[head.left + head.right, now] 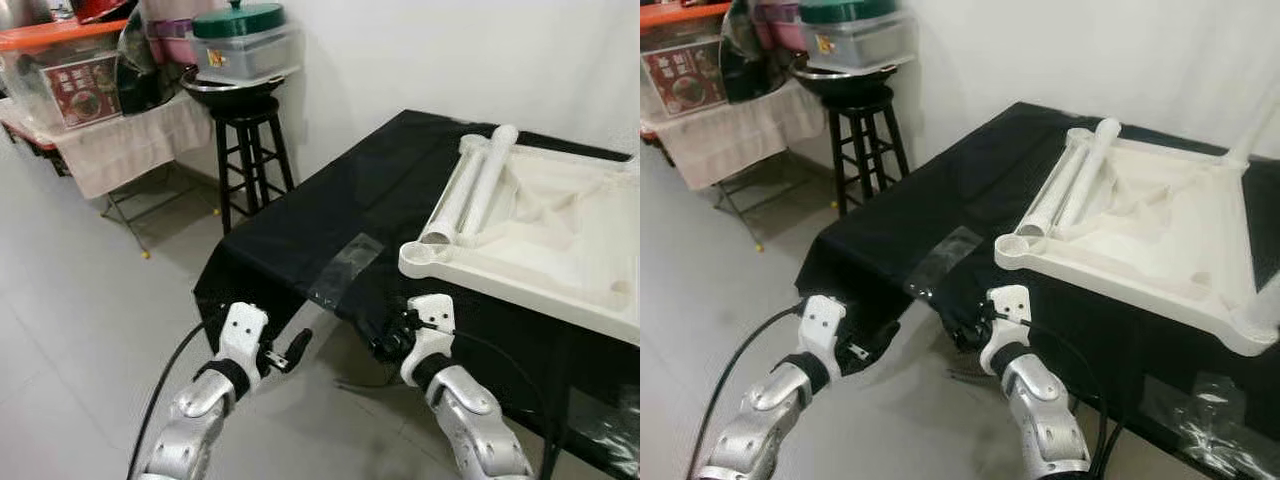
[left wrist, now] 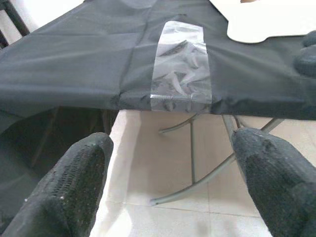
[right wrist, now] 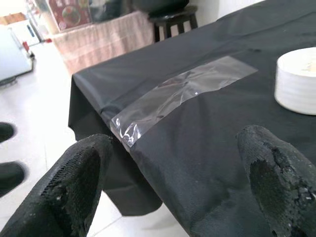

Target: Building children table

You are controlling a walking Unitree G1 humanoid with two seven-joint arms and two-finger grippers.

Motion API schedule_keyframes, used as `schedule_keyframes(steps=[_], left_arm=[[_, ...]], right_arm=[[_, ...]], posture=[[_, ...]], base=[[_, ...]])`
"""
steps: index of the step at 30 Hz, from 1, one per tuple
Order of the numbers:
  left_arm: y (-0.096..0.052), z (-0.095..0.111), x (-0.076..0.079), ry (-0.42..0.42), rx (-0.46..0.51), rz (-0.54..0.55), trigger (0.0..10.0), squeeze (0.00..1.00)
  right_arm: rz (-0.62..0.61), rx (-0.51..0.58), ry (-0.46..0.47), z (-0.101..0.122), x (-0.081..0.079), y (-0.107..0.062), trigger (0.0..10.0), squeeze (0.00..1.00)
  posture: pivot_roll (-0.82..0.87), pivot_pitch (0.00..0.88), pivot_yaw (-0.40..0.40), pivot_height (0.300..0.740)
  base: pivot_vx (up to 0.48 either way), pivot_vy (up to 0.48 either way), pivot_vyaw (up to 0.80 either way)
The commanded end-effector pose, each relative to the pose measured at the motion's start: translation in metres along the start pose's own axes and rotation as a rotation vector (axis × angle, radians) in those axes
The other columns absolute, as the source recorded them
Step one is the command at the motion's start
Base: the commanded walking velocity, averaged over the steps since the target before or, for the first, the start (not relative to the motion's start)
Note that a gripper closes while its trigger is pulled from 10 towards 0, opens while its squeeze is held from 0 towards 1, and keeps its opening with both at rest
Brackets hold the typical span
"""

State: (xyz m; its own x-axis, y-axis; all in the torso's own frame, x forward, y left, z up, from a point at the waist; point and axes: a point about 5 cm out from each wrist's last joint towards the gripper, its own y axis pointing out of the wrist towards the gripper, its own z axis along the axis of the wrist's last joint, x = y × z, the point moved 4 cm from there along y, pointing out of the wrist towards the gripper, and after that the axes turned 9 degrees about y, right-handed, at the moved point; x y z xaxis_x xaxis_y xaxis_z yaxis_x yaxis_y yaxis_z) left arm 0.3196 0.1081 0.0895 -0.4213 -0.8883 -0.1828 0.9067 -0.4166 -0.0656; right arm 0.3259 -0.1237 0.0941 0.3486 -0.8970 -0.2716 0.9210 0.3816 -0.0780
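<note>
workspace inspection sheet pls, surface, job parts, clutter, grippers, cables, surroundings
surface: table under a black cloth, with a clear tape strip over its near edge
job's things: white tabletop lying upside down on the cloth, two white legs resting in it
clutter: crumpled clear plastic low at the cloth's right side
grippers: left gripper open, by the cloth's edge; right gripper open, at the edge near the tabletop's corner
cables: black cable along the left arm; another along the right arm
surroundings: black stool holding a pan and lidded container, cluttered side table, white wall, pale floor
</note>
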Motion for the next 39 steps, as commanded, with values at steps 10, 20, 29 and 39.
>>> schedule_keyframes(steps=[10, 20, 29, 39], left_arm=[[0.0018, -0.0034, 0.0013, 0.012, -0.014, 0.003, 10.0, 1.00], [0.0026, -0.0060, 0.0018, 0.021, -0.027, -0.005, 10.0, 0.00], [0.0017, -0.0077, 0.0008, 0.007, -0.031, -0.006, 10.0, 0.00], [0.0026, -0.0064, -0.0019, -0.008, -0.028, -0.001, 10.0, 0.00]], right_arm=[[0.001, 0.012, 0.011, 0.0013, 0.0013, 0.0002, 10.0, 0.00], [0.003, 0.012, 0.013, 0.0004, 0.0012, 0.0005, 10.0, 0.00], [0.004, 0.011, 0.016, -0.0004, 0.0009, -0.0002, 10.0, 0.00], [0.008, 0.010, 0.012, -0.0005, 0.0002, -0.0010, 10.0, 0.00]], posture=[[-0.07, 0.000, 0.030, 0.740], [-0.07, 0.000, 0.036, 0.740], [-0.07, 0.000, 0.036, 0.740], [-0.07, 0.000, 0.036, 0.740]], base=[[0.000, 0.000, -0.80], [0.000, 0.000, -0.80], [0.000, 0.000, -0.80], [0.000, 0.000, -0.80]])
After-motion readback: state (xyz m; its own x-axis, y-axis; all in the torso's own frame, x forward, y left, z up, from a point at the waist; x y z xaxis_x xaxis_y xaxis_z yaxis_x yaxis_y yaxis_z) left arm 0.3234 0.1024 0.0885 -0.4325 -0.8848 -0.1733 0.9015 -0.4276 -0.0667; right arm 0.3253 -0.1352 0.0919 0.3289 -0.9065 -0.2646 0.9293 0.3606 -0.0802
